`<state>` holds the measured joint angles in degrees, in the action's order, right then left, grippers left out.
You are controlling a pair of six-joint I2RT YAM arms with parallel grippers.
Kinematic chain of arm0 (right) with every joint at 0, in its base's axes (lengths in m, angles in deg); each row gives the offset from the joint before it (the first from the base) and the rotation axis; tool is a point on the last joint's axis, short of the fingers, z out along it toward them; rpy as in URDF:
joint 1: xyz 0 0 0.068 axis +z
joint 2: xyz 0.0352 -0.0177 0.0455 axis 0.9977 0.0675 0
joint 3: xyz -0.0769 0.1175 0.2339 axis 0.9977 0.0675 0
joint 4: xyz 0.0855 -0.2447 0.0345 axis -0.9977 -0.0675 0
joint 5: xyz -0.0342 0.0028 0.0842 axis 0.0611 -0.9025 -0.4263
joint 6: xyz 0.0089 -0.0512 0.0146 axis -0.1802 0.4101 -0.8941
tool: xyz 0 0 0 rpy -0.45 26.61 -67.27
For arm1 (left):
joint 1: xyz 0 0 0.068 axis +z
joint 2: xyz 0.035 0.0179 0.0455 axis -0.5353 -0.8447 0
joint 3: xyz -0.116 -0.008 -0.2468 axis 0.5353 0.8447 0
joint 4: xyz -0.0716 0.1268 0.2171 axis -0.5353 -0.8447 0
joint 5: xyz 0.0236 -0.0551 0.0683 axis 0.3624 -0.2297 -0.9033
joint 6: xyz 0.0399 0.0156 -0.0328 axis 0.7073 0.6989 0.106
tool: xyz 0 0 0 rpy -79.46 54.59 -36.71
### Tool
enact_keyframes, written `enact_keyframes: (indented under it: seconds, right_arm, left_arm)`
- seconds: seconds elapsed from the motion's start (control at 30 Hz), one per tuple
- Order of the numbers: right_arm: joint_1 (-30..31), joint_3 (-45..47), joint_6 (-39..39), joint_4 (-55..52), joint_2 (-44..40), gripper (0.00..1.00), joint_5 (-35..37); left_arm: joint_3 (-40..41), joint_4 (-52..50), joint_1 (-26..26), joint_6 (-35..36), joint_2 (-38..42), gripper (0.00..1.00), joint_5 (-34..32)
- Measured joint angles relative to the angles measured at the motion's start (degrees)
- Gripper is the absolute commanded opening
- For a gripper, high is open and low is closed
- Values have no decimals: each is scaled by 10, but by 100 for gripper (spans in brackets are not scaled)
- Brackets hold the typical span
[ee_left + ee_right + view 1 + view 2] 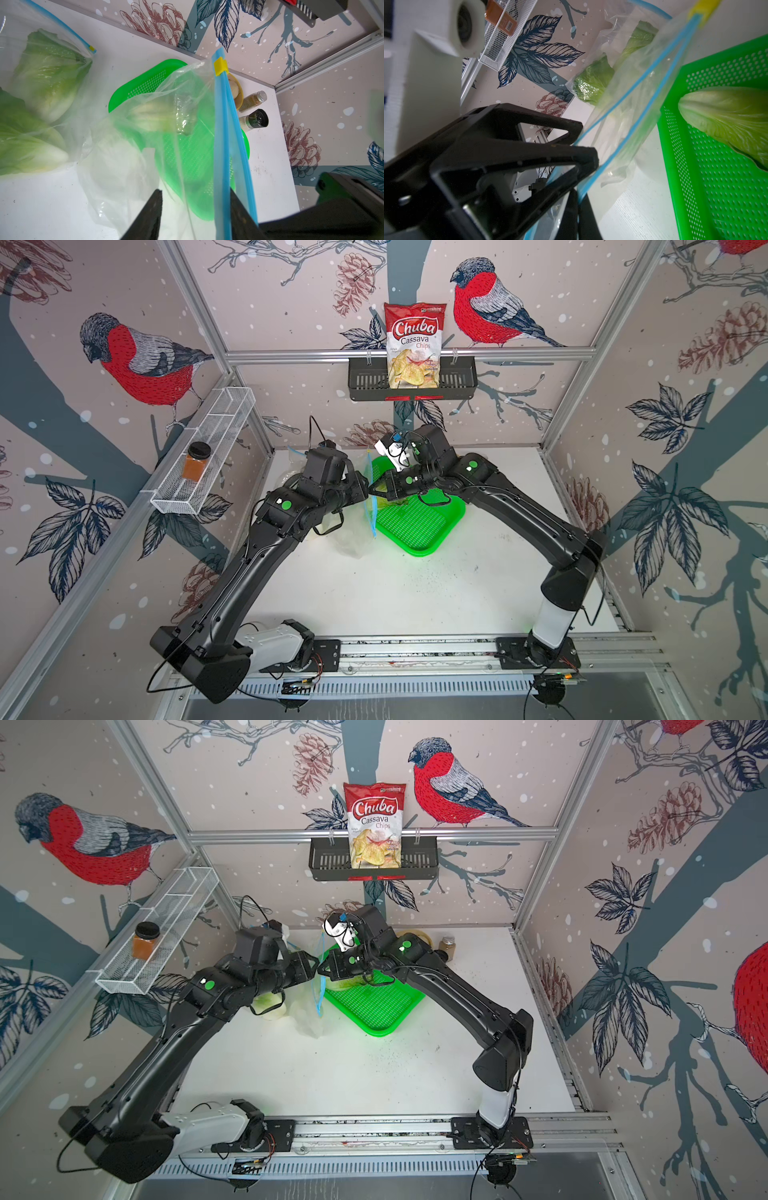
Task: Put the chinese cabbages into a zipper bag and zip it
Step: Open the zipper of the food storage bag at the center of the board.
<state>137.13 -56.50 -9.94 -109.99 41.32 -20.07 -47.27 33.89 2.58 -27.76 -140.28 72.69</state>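
The right gripper (373,492) is clamped on one blue rim of the zipper bag (187,93). Facing it tip to tip, the left gripper (195,190) has its jaws apart, with the bag's film and blue zip strip (221,145) between them and the strip against one finger. The bag stands upright, its yellow slider (221,66) at the end of the mouth away from the grippers and its bottom crumpled on the white table (415,593). Just beside it, one chinese cabbage (726,116) lies on the green tray (432,531). Two more cabbages (47,72) lie inside a second clear bag (16,27) on the table beneath the left arm
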Motion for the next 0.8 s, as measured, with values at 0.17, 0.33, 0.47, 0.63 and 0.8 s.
enact_keyframes:
  seconds: [0.17,0.33,0.47,0.63,0.8]
  right_arm:
    - [3,-39,3,-16,20,0,12]
    - [3,-60,4,-48,31,1,46]
    - [-3,-63,2,-92,36,1,90]
    - [-7,-67,-1,-132,46,4,137]
    - [6,-76,-2,-135,65,11,132]
  left_arm:
    - [-16,-28,0,16,-21,10,11]
    - [-33,-50,1,30,-14,0,-11]
    - [-56,-82,10,35,3,0,-45]
    - [-98,-136,35,51,5,0,-79]
    - [-80,-145,40,68,4,0,-75]
